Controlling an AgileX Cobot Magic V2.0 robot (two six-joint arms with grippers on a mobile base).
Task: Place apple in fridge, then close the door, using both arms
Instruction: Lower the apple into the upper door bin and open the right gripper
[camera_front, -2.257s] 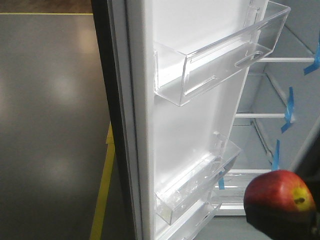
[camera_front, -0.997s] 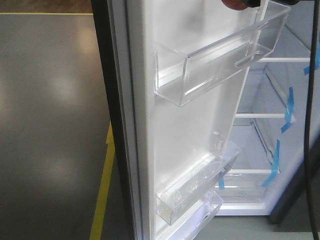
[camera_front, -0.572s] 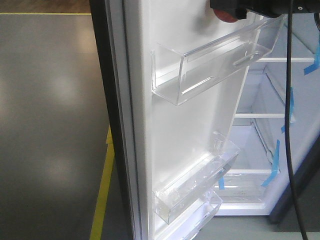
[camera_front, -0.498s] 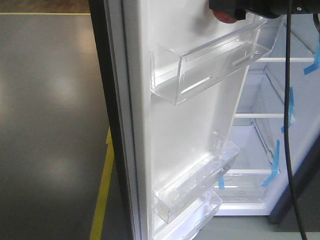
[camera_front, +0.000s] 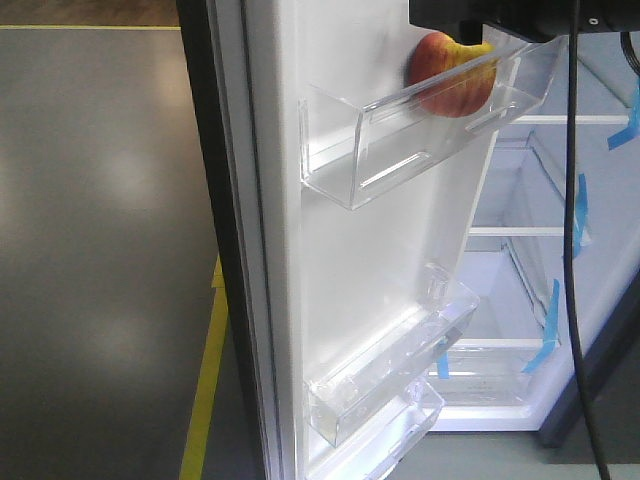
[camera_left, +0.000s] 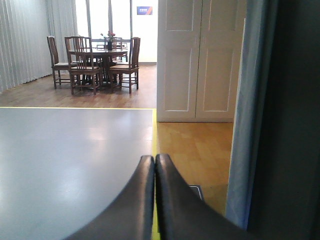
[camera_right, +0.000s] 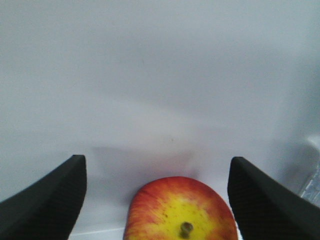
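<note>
Small round red-yellow apple rests in clear plastic door bin; right fingers released, spread above it; left fingers clenched, empty. Likely firm, light, slick: grip across middle.

apple: red-yellow, stem up, resting in the top bin
door: I see it standing open

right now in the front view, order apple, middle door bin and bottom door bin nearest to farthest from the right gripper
1. apple, just under the right gripper, in the top bin
2. middle bin, lower on the door
3. bottom bin, lowest on the door
</note>
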